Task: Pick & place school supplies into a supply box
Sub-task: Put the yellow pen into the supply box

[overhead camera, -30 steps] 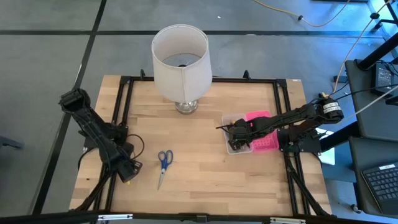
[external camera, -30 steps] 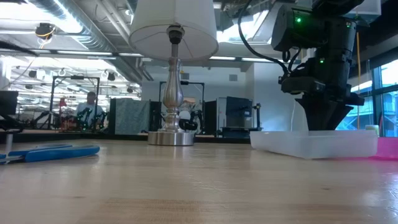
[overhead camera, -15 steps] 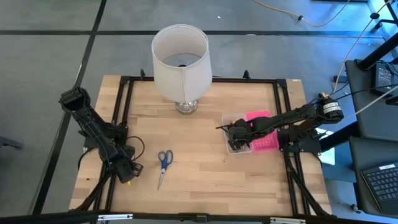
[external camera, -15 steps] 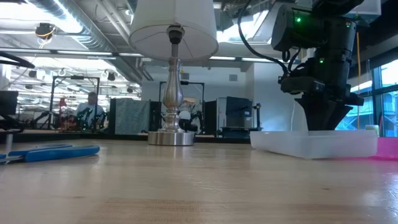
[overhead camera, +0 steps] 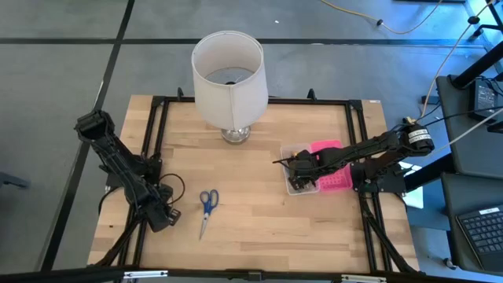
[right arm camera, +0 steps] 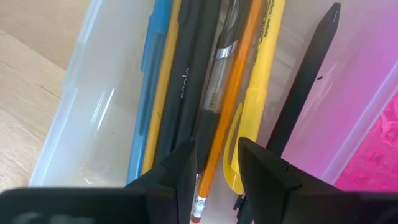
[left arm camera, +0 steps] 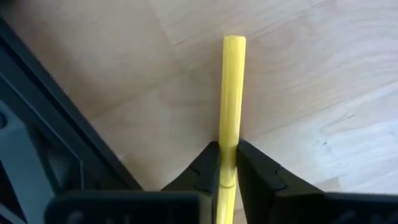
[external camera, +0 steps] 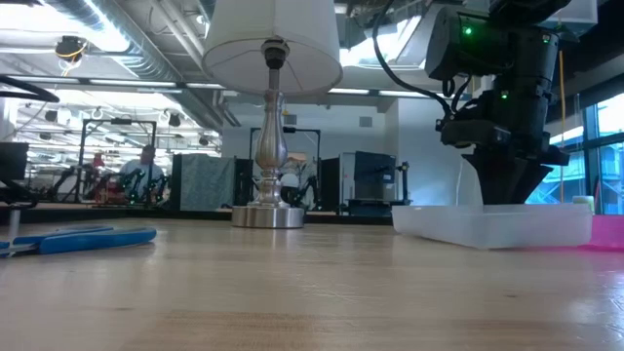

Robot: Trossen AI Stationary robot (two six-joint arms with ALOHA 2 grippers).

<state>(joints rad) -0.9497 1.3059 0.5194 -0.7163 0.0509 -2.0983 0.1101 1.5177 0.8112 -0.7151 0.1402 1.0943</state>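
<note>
A: At the surface's point(overhead camera: 259, 196) left edge, what is held by the left tool point(left arm camera: 227, 163)?

B: 1 yellow pencil point(left arm camera: 231, 106) is clamped there, near the blue-handled scissors point(overhead camera: 207, 204). A white lamp point(overhead camera: 229, 75) stands at the back.

A: And the supply box point(overhead camera: 292, 185)?

B: It lies at the right, clear with a pink lid point(overhead camera: 328, 173); pens and pencils point(right arm camera: 205, 87) are packed inside. The right tool point(right arm camera: 214, 163) hovers over them, fingers apart. Writing on 1 dark pen can be partly read.

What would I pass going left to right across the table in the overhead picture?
Left fingers shut on a yellow pencil → blue-handled scissors → white lamp → right fingers over the clear supply box → its pink lid.
</note>
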